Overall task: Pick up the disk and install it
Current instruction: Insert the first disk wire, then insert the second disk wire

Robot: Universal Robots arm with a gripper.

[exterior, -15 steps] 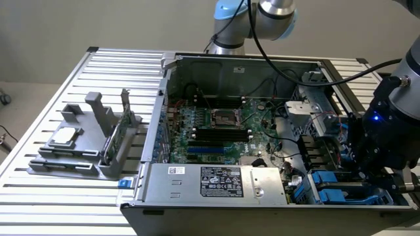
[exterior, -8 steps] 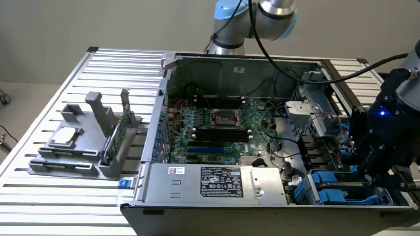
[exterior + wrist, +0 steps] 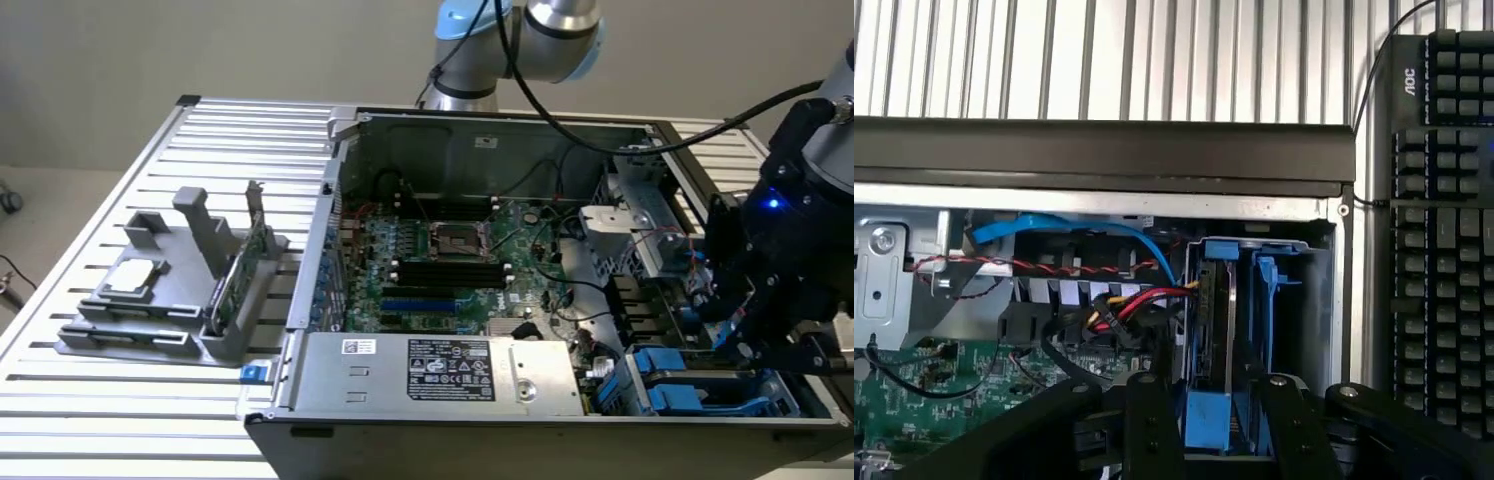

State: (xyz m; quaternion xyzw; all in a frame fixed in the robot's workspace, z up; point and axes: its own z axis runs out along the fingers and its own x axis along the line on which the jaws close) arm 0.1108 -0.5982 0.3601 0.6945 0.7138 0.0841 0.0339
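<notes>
The disk (image 3: 1210,320) stands on edge in the drive bay at the corner of the open computer case (image 3: 467,130), its blue rail end toward the camera. Beside it sits a blue plastic carrier (image 3: 1272,290). My gripper (image 3: 1214,405) straddles the disk's near end: one black finger (image 3: 1150,420) on one side, the other black finger (image 3: 1286,420) on the far side, both spread with a slight gap to the blue rail. In the exterior view my gripper (image 3: 747,340) hangs low over the bay at that view's right, just above blue carriers (image 3: 674,385).
Red, black and blue cables (image 3: 1124,300) run close to the disk. A black keyboard (image 3: 1444,220) lies outside the case wall (image 3: 1104,150). The motherboard (image 3: 447,265) and power supply (image 3: 441,372) lie inside. A grey holder (image 3: 174,310) with a silver chip (image 3: 134,278) and a green card (image 3: 234,285) stands at the exterior view's left.
</notes>
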